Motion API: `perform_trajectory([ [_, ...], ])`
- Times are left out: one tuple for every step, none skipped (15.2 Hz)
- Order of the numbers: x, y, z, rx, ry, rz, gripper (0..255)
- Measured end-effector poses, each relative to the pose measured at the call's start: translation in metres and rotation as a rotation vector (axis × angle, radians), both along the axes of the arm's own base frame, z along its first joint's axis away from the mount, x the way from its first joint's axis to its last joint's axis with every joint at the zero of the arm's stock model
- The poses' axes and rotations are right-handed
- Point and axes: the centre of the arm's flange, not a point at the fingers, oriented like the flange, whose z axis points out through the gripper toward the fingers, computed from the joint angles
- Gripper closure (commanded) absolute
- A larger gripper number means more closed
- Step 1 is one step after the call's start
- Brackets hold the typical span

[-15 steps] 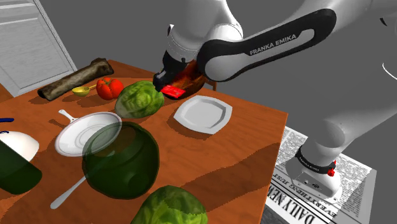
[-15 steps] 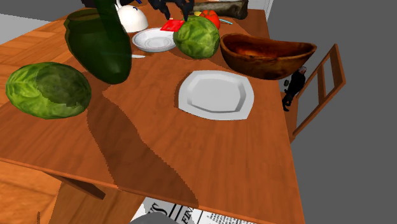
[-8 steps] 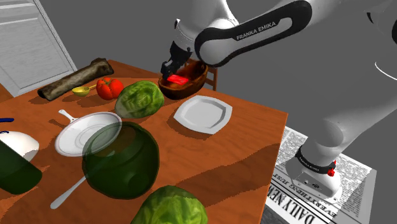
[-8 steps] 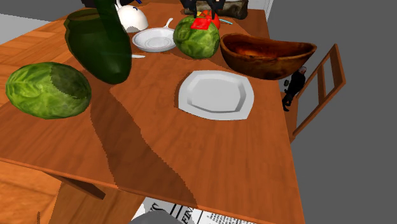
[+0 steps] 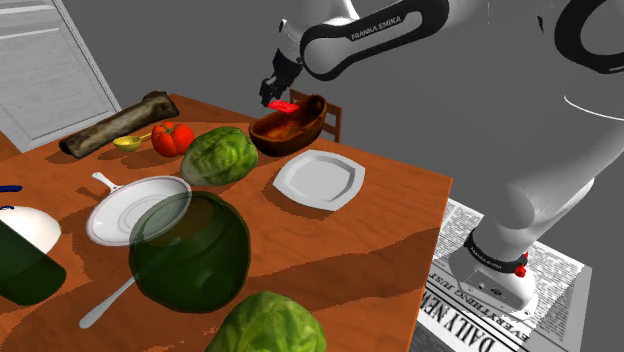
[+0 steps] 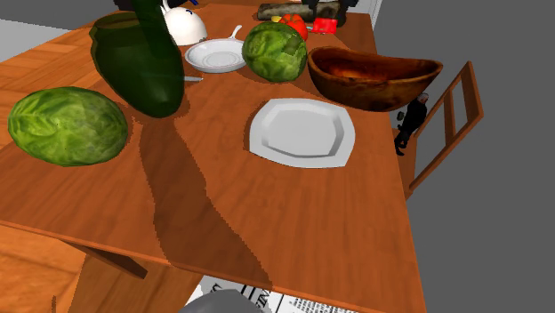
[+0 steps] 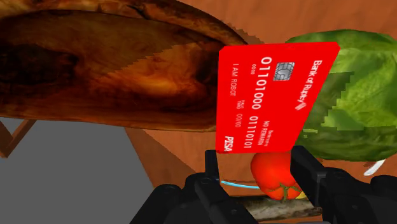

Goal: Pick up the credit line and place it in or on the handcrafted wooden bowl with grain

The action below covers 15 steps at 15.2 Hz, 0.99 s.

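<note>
A red credit card (image 5: 283, 104) hangs in the air, pinched at its lower edge by my gripper (image 5: 276, 90), which is shut on it. The card is above the end of the brown wooden bowl (image 5: 290, 126) that lies toward the shoulder view's left. In the wrist view the card (image 7: 273, 95) stands up between the black fingers (image 7: 213, 167), with the bowl (image 7: 108, 70) beyond it and off to one side. From the second exterior view the card (image 6: 325, 25) floats above the bowl's left end.
A white plate (image 5: 318, 180) lies just in front of the bowl. A green cabbage (image 5: 220, 155), a tomato (image 5: 172, 137) and a log (image 5: 118, 124) sit to the bowl's left. A dark green jar (image 5: 190, 250) and a second cabbage (image 5: 265, 325) stand nearer. A chair (image 6: 440, 124) stands behind the bowl.
The gripper has lifted the card from beside the cabbage and carried it up and toward the shoulder view's right, over the bowl's end. Nothing else moved.
</note>
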Motion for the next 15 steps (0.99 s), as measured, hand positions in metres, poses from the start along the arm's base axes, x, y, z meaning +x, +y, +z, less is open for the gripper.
perform_trajectory([
  [0.006, -0.012, 0.001, 0.000, 0.000, -0.001, 255],
  [0.013, -0.024, 0.001, 0.000, 0.000, 0.000, 255],
  [0.021, -0.034, 0.001, 0.000, 0.000, 0.000, 255],
  [0.030, -0.043, 0.000, 0.000, 0.000, 0.000, 255],
  [0.039, -0.053, 0.002, 0.000, 0.000, 0.000, 255],
  [0.050, -0.063, 0.000, 0.000, -0.001, 0.000, 255],
  [0.057, -0.073, -0.001, 0.000, 0.000, 0.000, 255],
  [0.065, -0.083, -0.002, 0.000, 0.000, 0.000, 255],
  [0.072, -0.094, 0.000, 0.000, 0.000, 0.000, 255],
  [0.081, -0.103, 0.002, 0.000, 0.000, 0.000, 255],
  [0.086, -0.108, 0.000, 0.000, 0.000, 0.000, 255],
  [0.089, -0.109, -0.004, 0.000, 0.000, 0.000, 255],
  [0.090, -0.110, -0.008, 0.000, 0.001, 0.000, 255],
  [0.090, -0.110, -0.014, 0.000, 0.001, 0.000, 255],
  [0.091, -0.111, -0.019, 0.000, 0.001, 0.001, 255],
])
